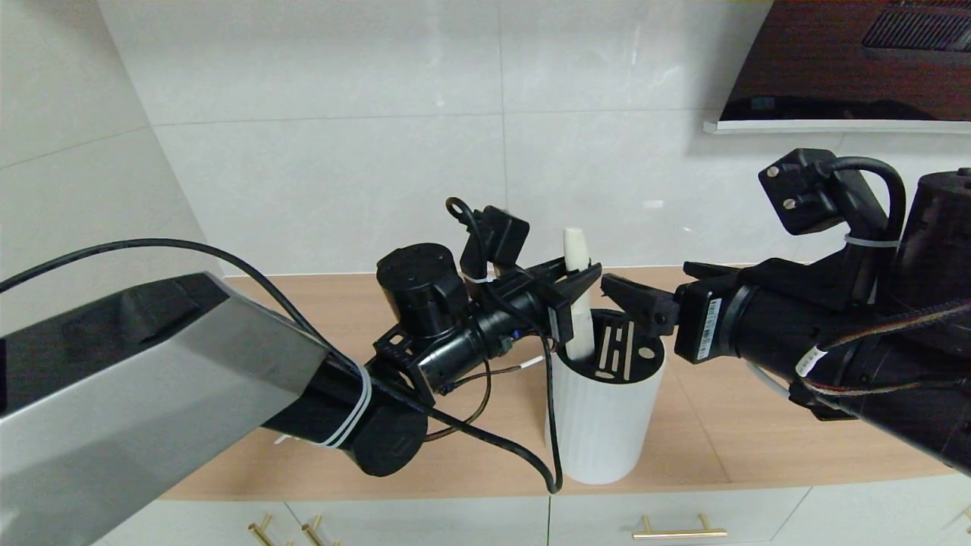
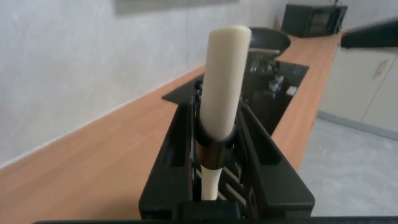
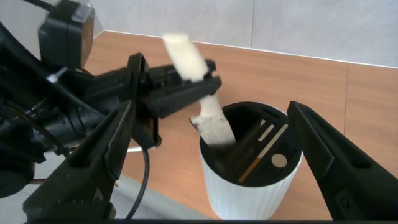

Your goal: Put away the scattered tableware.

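Left end effector [image 1: 580, 280] was clamped narrow on the cream-handled utensil [image 1: 574, 246]. It gripped partway down the shaft, so the rounded top stood clear above the fingers and the lower end dipped below them into the white ribbed holder [image 1: 603, 425]. That holder stood directly under the left end effector's tips on the wooden tabletop [image 1: 728, 432]. Its dark mouth opened upward, with a black slotted insert inside. The utensil leaned a little and entered the mouth on the side nearest the left end effector.

Right end effector [image 1: 645, 287] faced the left one across the holder's mouth, its fingers spread wide and holding nothing. Its tips hung just above the rim and close to the left one's tips, with only a narrow gap between them.

Bare tabletop lay to either side of the holder and behind it, running back to the tiled wall [image 1: 341, 152]. The holder stood close to the tabletop's front edge, and drawer fronts [image 1: 675, 516] sat under that edge. Farther along the tabletop, beyond the left end effector's tips, a black cooktop [image 2: 283, 93] was set into the wood.
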